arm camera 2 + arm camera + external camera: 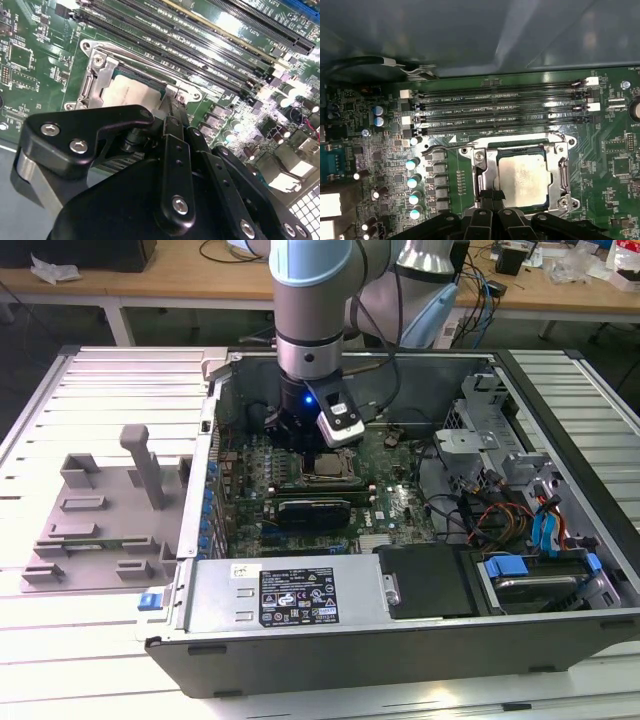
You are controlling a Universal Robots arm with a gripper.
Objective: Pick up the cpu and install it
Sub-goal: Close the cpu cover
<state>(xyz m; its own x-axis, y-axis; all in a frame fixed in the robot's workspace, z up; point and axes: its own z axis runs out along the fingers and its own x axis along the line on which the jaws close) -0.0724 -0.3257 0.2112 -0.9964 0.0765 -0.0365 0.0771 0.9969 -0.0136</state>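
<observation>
The cpu (522,177) lies flat in the socket frame (563,167) on the motherboard (615,150), inside the open computer case (420,640). The gripper (490,194) hangs over its edge, fingers (485,197) drawn narrow, tips together at the chip's rim.

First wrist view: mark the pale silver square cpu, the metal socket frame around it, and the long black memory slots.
pale silver square cpu (525,180), first wrist view, middle of its top.
metal socket frame (564,175), first wrist view, its side rail.
long black memory slots (500,111), first wrist view, middle of the bank.
</observation>
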